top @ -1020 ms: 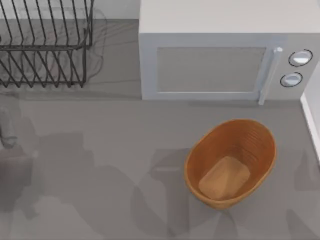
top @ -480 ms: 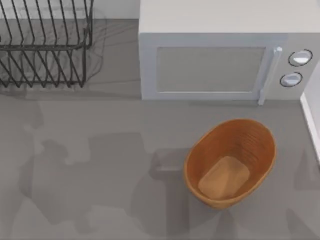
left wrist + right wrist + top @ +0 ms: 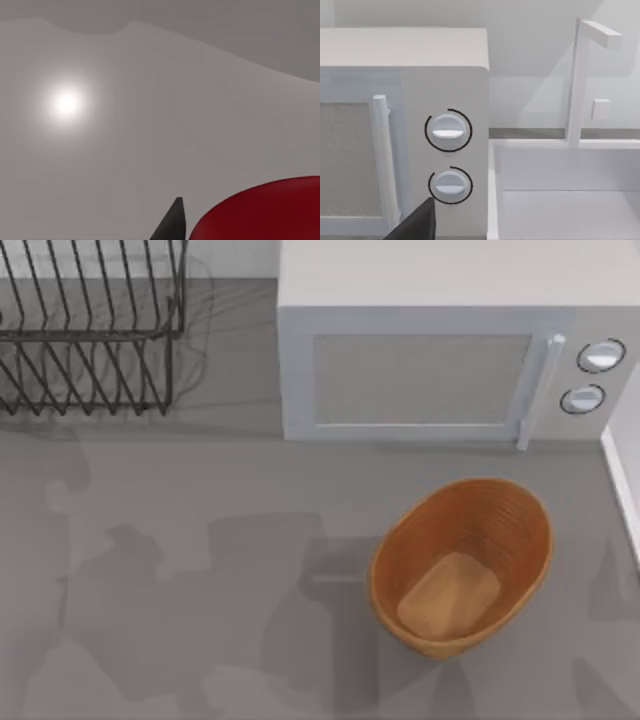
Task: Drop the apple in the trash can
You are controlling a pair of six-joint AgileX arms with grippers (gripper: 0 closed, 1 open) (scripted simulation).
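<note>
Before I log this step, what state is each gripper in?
Left gripper: one dark fingertip right beside the apple; grip cannot be told.
Right gripper: a dark fingertip facing the microwave; cannot be told.

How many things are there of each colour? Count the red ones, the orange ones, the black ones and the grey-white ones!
Red: 1, the apple
Orange-brown: 1, the trash can
Black: 1, the wire rack
Grey-white: 1, the microwave
Total: 4
</note>
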